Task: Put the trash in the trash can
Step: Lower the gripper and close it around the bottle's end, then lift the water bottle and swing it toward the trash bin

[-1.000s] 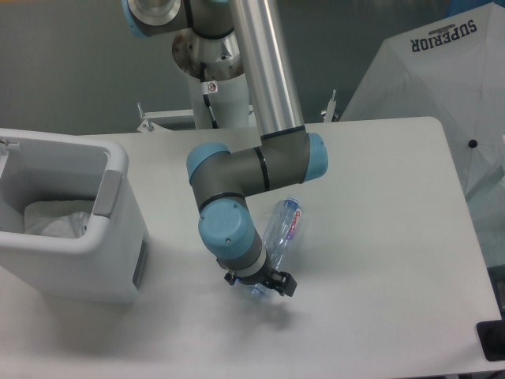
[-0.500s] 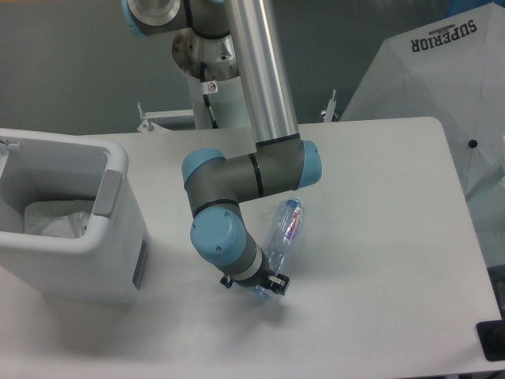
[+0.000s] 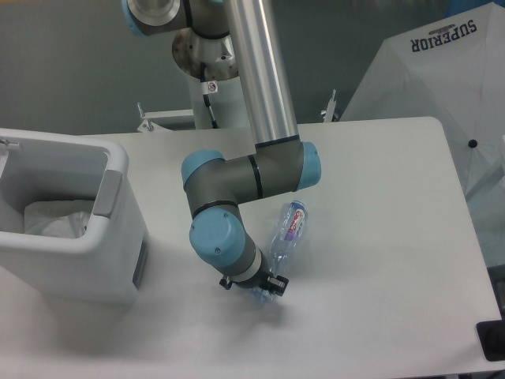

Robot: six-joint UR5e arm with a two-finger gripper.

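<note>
The crushed clear bottle with a red label lies on the white table, running from upper right to lower left. Its blue-capped lower end is under my gripper. The gripper points down at the table, and its fingers are mostly hidden by the wrist. They appear closed around the bottle's cap end. The white trash can, with a grey side handle panel and a white liner, stands at the left, well apart from the gripper. The crumpled wrapper with green print does not show.
The arm's base post stands at the table's back edge. A white folded umbrella leans beyond the right back corner. A small black object sits off the table's front right corner.
The wrist has shifted slightly down over the bottle's cap end. The bottle has turned a little and now looks narrower.
</note>
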